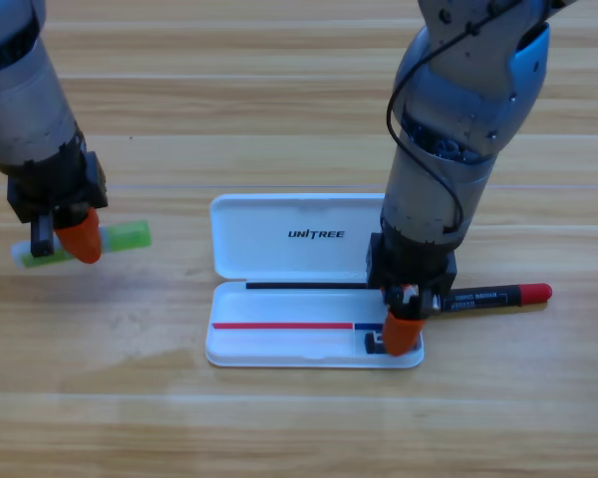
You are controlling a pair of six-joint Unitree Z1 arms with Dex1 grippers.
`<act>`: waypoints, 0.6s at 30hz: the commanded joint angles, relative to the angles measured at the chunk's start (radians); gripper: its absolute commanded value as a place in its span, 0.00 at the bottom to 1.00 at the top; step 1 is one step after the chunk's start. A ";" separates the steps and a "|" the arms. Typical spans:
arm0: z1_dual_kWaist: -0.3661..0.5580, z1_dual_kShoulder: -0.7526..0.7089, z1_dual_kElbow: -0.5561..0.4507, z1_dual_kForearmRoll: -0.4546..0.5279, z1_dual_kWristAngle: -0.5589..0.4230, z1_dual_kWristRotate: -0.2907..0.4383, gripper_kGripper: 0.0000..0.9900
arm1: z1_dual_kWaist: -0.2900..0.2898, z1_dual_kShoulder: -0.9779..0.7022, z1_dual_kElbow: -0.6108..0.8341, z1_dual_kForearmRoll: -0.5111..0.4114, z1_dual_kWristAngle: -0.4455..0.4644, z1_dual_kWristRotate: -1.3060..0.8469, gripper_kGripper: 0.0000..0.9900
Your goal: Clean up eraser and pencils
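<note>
The white case [279,354] lies open in the middle of the table. My right gripper [400,334] points down into the right end of its lower tray. It is open at the small black eraser [375,344], which shows just left of the orange jaw, low inside the tray. The red pencil [503,295] with its black band lies on the table right of the case, its left end hidden behind that gripper. At the far left my left gripper [72,241] is shut on the light green pencil [125,236], which lies nearly level with its whitish end to the left.
The case's lid [299,214] lies flat behind the tray, hinged to it. The right arm's thick body [458,129] rises over the table behind the case's right end. The left arm [25,100] fills the upper left corner.
</note>
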 commanded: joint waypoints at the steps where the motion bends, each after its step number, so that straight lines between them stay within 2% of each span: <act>1: 0.013 0.027 0.014 0.008 -0.008 0.008 0.00 | -0.009 -0.083 0.054 0.016 -0.006 0.002 0.86; 3: 0.012 0.024 0.009 0.010 -0.010 0.008 0.00 | -0.017 -0.160 0.099 0.026 -0.002 0.007 0.91; 6: -0.004 0.014 -0.007 0.010 -0.016 0.008 0.00 | -0.061 -0.265 0.182 0.026 0.018 0.016 1.00; 9: -0.038 0.005 -0.035 0.013 -0.040 0.019 0.00 | -0.115 -0.321 0.264 0.026 0.030 -0.010 1.00; 14: -0.125 0.016 -0.076 0.011 -0.065 0.022 0.00 | -0.203 -0.241 0.294 0.015 0.007 -0.145 0.99; 18: -0.205 0.059 -0.110 0.011 -0.062 -0.003 0.00 | -0.236 -0.126 0.252 -0.025 -0.008 -0.220 0.98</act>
